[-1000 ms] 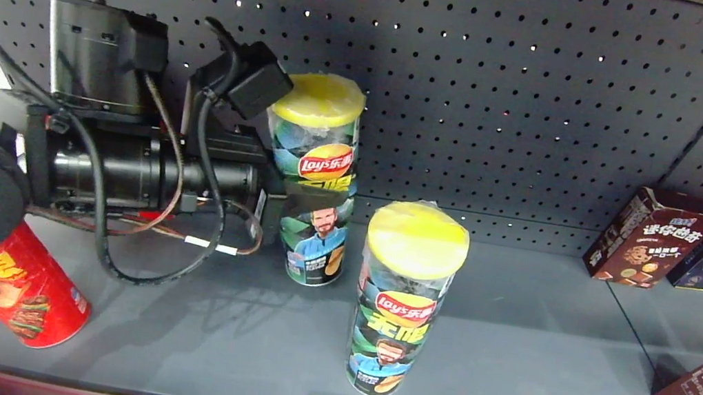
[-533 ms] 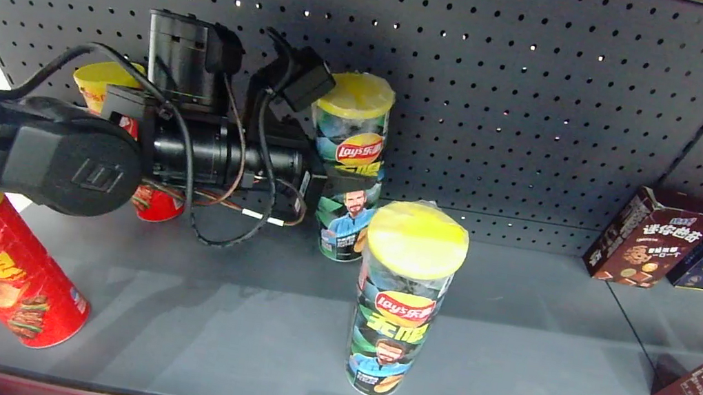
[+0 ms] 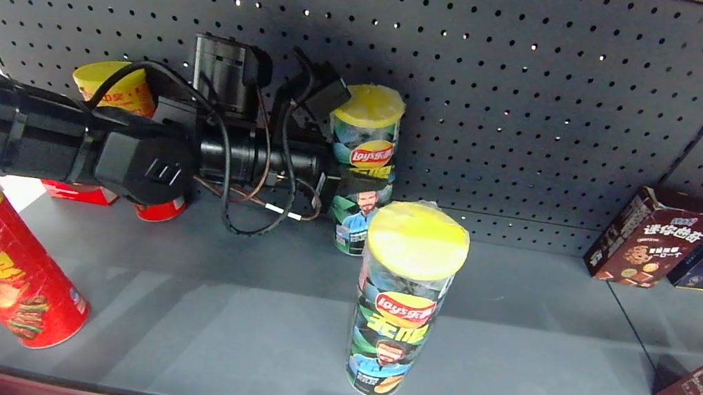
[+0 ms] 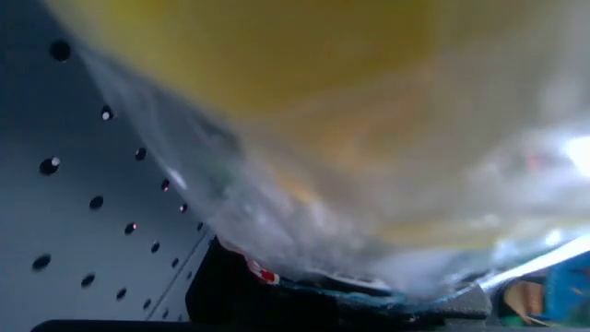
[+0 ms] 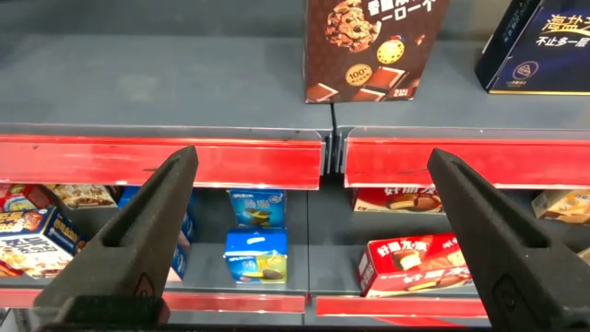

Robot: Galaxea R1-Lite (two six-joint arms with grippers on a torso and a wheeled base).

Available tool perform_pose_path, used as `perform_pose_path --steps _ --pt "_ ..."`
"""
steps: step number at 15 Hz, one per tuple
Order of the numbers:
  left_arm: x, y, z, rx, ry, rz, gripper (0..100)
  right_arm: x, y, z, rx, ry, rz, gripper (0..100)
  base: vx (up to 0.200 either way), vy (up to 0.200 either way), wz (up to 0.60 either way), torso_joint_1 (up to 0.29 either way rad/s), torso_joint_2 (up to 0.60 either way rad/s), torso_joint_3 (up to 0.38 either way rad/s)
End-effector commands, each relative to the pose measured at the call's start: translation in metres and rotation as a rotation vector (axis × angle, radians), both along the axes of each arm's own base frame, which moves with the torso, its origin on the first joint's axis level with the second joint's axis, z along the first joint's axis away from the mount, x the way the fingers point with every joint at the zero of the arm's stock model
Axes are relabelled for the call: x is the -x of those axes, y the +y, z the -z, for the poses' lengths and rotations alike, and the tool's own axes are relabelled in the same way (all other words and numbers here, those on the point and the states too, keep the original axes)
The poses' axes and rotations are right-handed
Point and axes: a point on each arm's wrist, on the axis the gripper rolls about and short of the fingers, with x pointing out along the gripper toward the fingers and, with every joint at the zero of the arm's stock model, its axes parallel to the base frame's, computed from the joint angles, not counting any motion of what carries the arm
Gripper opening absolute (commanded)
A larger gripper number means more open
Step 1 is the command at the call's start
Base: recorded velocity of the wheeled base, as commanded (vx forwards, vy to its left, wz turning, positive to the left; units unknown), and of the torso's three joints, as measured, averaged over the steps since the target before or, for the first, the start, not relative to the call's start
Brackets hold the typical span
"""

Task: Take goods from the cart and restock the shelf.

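Restocking under way: the left pincer is clamped on a green chip canister held upright at the far side of the shelf, behind a twin canister already standing there, release yet to come; the right pincer gapes apart, empty.

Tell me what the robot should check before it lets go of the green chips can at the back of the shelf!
1. Grip: left end effector clamped round the middle of the held can: ok.
2. Held can upright: ok.
3. Its base resting on the shelf: cannot tell.
4. Clear of the front can, which stands nearer the shelf's edge: ok.
5. Room between the arm and the red can behind it for pulling back: cannot tell.
6. Right end effector open and away from this spot: ok.
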Motion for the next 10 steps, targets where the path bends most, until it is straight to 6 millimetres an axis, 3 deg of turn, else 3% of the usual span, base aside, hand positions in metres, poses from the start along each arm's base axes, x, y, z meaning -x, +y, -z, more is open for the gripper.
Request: perform_pose_path --steps 1,10 --pt "-0.008 -0.002 0.007 -0.007 0.004 -0.002 0 0.0 0.0 0.0 0.0 0.0 0.0 100 0.0 0.0 0.0 0.0 0.0 0.0" --pt "-0.011 -0.007 0.02 -0.021 0.034 0.006 0 0.0 0.0 0.0 0.0 0.0 0.0 100 0.0 0.0 0.0 0.0 0.0 0.0"
